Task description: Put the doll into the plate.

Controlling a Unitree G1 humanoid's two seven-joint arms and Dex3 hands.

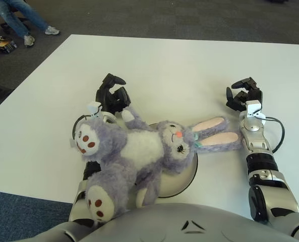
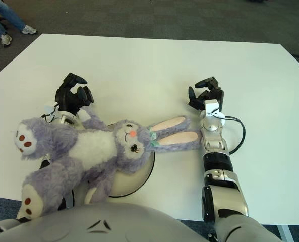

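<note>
- No text, label, brand, number or sign can be read anywhere in either view — neither on the doll (image 1: 139,151) nor on the plate (image 1: 187,179).
- The white table (image 1: 189,65) carries no print or marking.
- The robot's arms show small white tags or connectors near the wrists — nothing legible stands on them.
</note>
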